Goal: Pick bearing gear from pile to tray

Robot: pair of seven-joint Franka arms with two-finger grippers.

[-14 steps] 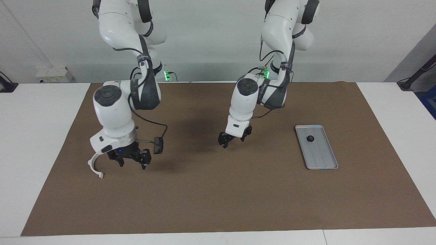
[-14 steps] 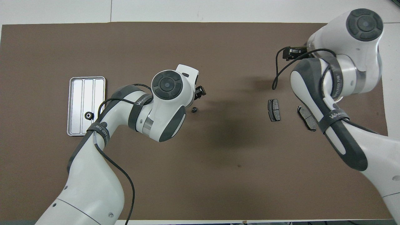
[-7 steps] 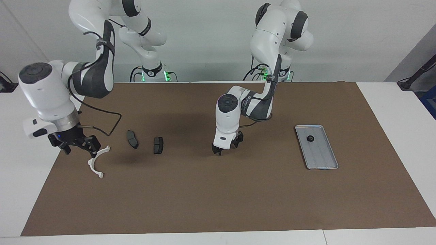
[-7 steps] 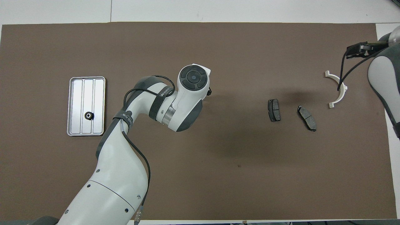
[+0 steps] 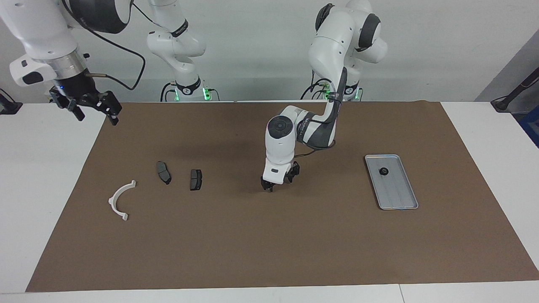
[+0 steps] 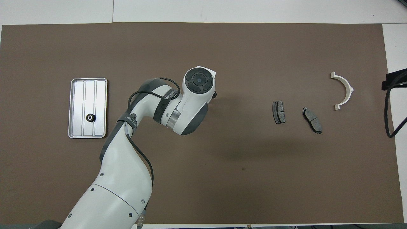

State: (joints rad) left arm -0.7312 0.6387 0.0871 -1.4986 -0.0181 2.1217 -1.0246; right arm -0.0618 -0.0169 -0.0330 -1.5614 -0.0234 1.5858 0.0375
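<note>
The silver-grey tray point(image 5: 398, 192) lies toward the left arm's end of the mat with one small black gear point(image 5: 383, 171) in it; tray point(image 6: 76, 105) and gear point(image 6: 90, 117) also show in the overhead view. The pile lies toward the right arm's end: a white arc point(image 5: 112, 201) and two dark grey pads point(image 5: 163, 172) point(image 5: 195, 179). My left gripper point(image 5: 277, 184) is down at the mat mid-table. Its hand point(image 6: 197, 82) hides whatever lies under it. My right gripper point(image 5: 94, 113) is open, empty and raised high over the mat's edge.
In the overhead view the arc point(image 6: 349, 89) and the pads point(image 6: 279, 112) point(image 6: 312, 120) lie apart from one another. White tabletop borders the brown mat point(image 5: 269, 244) at both ends. A black part of the right hand and its cable point(image 6: 393, 83) show at that view's edge.
My right arm has swung off the pile and risen high over the mat's edge. My left gripper has come down to the mat over the spot where a small black piece lay, now hidden.
</note>
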